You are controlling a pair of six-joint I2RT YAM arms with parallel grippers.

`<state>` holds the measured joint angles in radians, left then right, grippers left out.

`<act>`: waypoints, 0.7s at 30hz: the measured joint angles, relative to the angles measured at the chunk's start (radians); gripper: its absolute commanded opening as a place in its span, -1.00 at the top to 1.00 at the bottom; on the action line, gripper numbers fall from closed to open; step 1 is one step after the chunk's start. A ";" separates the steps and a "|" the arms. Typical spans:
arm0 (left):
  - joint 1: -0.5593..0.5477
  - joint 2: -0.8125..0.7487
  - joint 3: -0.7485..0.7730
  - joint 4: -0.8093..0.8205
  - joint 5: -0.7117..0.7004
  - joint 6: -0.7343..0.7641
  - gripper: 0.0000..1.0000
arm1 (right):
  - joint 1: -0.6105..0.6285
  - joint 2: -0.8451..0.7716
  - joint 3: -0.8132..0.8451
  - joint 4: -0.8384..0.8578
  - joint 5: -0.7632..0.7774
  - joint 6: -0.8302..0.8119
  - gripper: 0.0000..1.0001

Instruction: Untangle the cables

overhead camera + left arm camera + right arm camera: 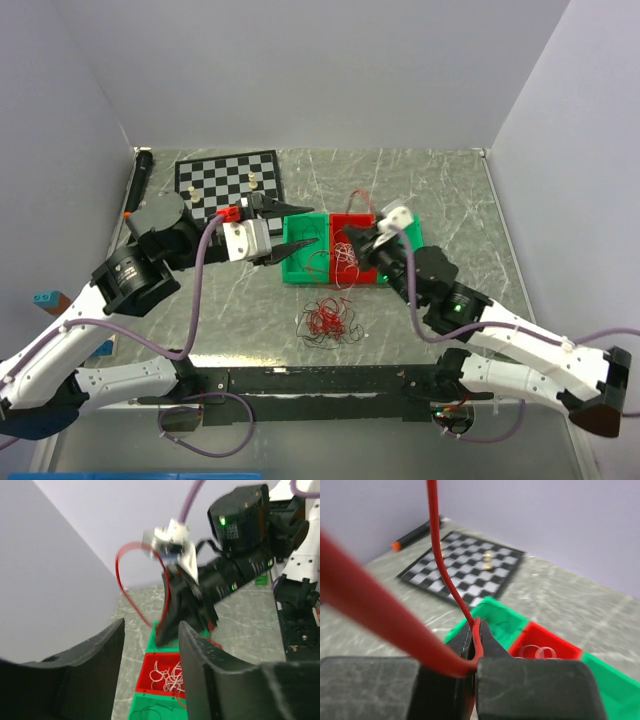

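The cables (325,322) lie as a loose tangle of mostly red and dark thin wires on the table, in front of the tray (298,275). My right gripper (354,240) hangs over the tray's red compartment and is shut on one red wire (440,565). That wire arcs upward in a loop (125,582). In the right wrist view the right gripper (477,630) pinches the wire at its tips. My left gripper (300,230) is open over the tray's left end, with nothing between its fingers (100,665). It faces the right gripper (172,615).
The tray's red compartment (150,662) holds white wire loops, and a dark strand lies in the green compartment (145,707) beside it. A chessboard (228,180) with a few pieces sits at the back left. A black marker (415,535) lies along the left wall.
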<state>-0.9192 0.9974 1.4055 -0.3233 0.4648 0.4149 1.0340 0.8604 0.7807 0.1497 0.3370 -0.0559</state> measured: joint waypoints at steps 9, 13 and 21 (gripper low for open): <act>-0.002 -0.025 -0.087 0.033 -0.165 0.003 -0.43 | -0.254 -0.064 -0.001 -0.197 0.045 0.122 1.00; -0.002 -0.006 -0.083 0.000 -0.185 0.009 -0.46 | -0.344 -0.030 -0.017 -0.237 0.069 0.146 1.00; -0.002 -0.016 -0.083 -0.004 -0.201 0.009 -0.45 | -0.522 0.136 -0.018 -0.272 0.202 0.203 1.00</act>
<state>-0.9207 0.9810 1.3228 -0.3275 0.2642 0.4240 0.5121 0.9966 0.7624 -0.1223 0.5388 0.1471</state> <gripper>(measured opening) 0.726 0.024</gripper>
